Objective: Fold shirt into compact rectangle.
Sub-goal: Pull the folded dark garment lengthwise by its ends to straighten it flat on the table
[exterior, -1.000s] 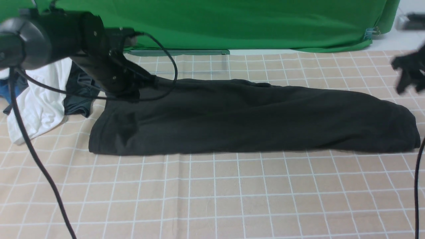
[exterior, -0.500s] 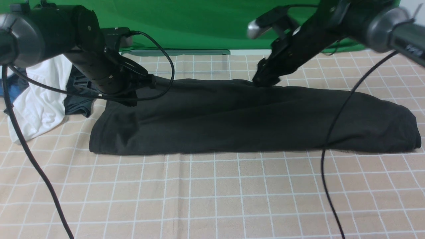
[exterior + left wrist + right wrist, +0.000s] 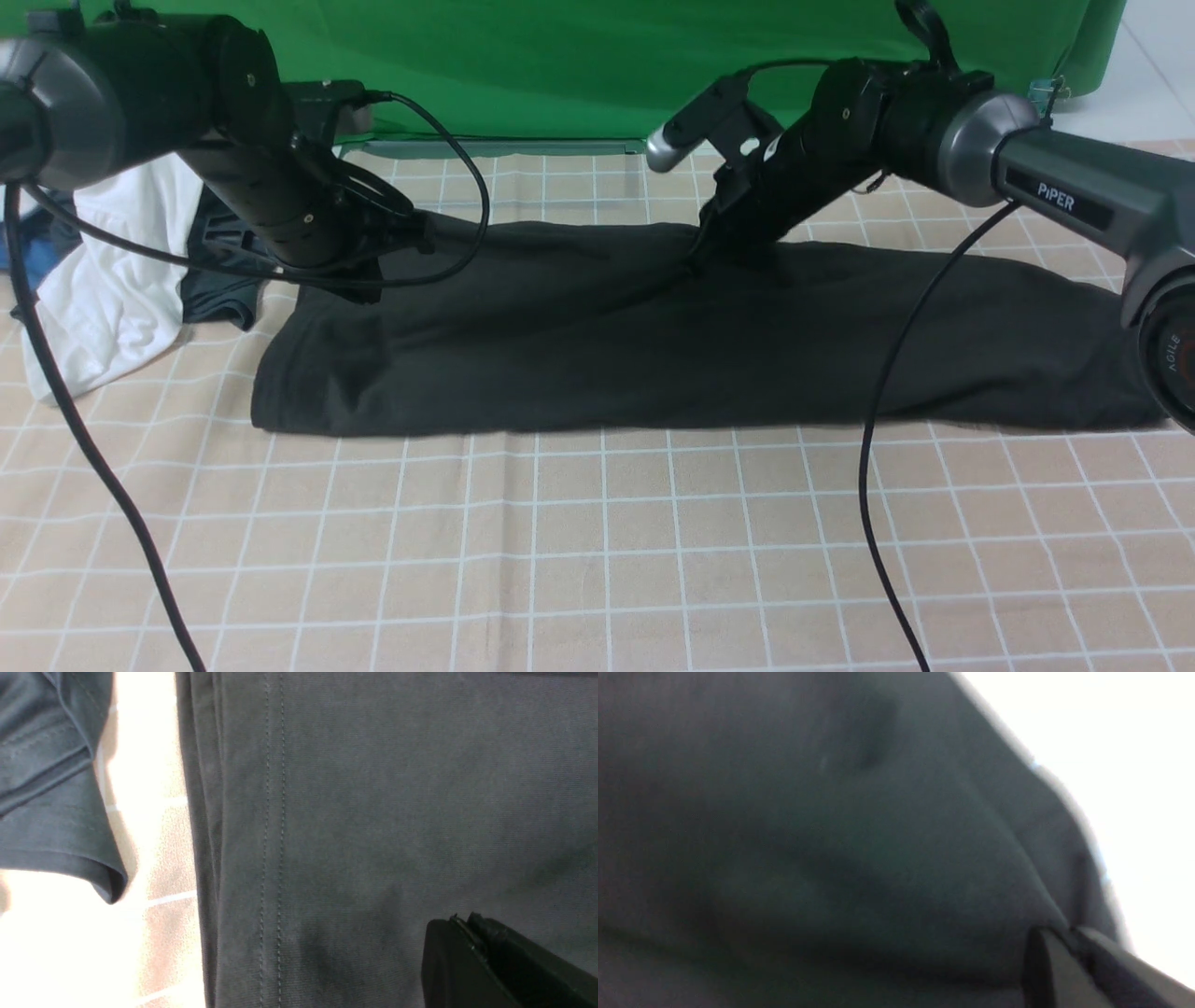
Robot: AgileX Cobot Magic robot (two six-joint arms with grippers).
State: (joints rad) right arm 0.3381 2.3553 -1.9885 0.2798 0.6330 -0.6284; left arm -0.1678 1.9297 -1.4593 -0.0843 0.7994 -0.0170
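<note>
While right claw (image 3: 698, 258) pinches shirt (image 3: 653, 345), left claw (image 3: 427, 230) closed.

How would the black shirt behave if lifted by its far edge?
Probably floppy: the shirt lies in soft creases and would sag between left claw and right claw. Likely light, as the fabric looks thin. Stacked layers at its edge may slide apart.

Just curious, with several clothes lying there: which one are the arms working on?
The long black shirt spread across the middle; the white garment and small grey one lie bunched aside at left.
</note>
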